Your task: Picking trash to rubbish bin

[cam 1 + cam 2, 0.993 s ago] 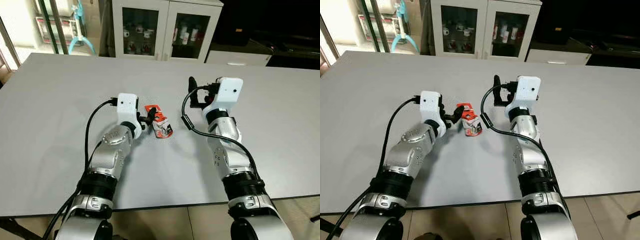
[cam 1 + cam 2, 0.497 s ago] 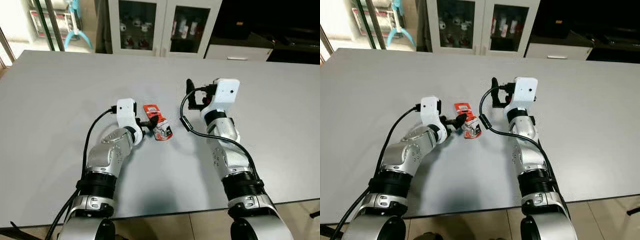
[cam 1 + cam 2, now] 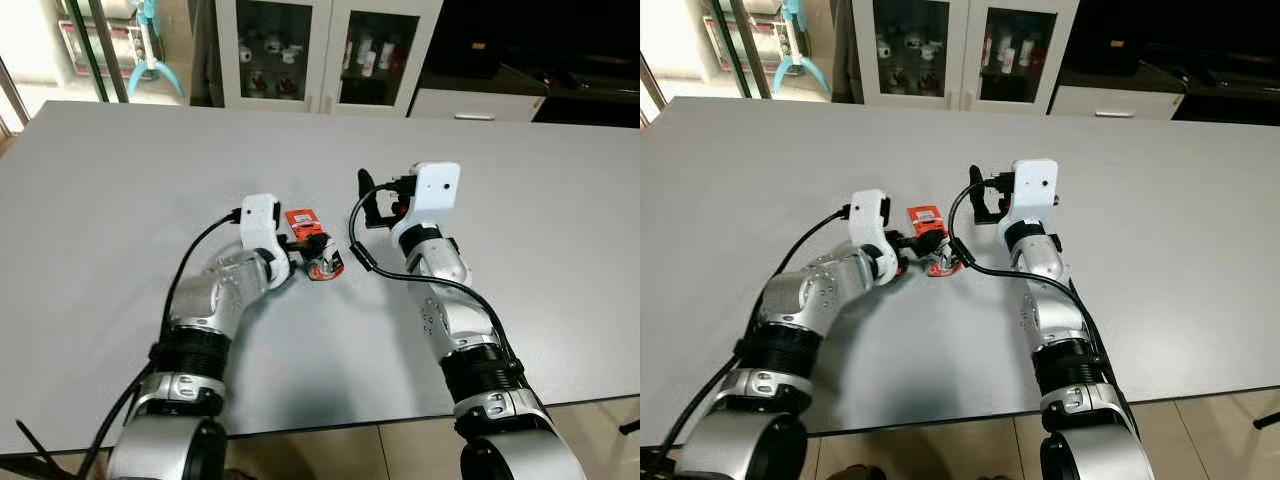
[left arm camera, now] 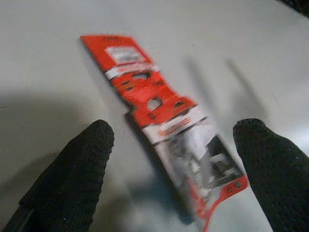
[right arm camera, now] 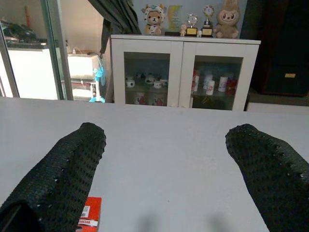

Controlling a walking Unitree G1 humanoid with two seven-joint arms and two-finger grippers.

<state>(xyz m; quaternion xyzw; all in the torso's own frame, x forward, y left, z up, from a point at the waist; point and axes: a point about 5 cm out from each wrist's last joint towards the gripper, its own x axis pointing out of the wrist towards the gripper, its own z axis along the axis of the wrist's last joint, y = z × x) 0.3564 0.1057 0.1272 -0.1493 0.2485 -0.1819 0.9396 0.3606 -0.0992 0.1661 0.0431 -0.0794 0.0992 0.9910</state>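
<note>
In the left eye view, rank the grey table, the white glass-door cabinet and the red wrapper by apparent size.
1. Grey table, largest.
2. White glass-door cabinet; farther away, so its true size is unsure.
3. Red wrapper, smallest, between the left hand's fingers.

Left gripper (image 3: 312, 247) at red wrapper (image 3: 312, 243) on grey table (image 3: 120, 190). Right gripper (image 3: 368, 205) raised just beside, fingers forward.

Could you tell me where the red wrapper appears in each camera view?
Left eye view: red wrapper, table centre, by the left gripper.
Right eye view, between the arms.
Left wrist view, between open fingers.
Right wrist view, corner at bottom.
Shared landmark: grey table.
</note>
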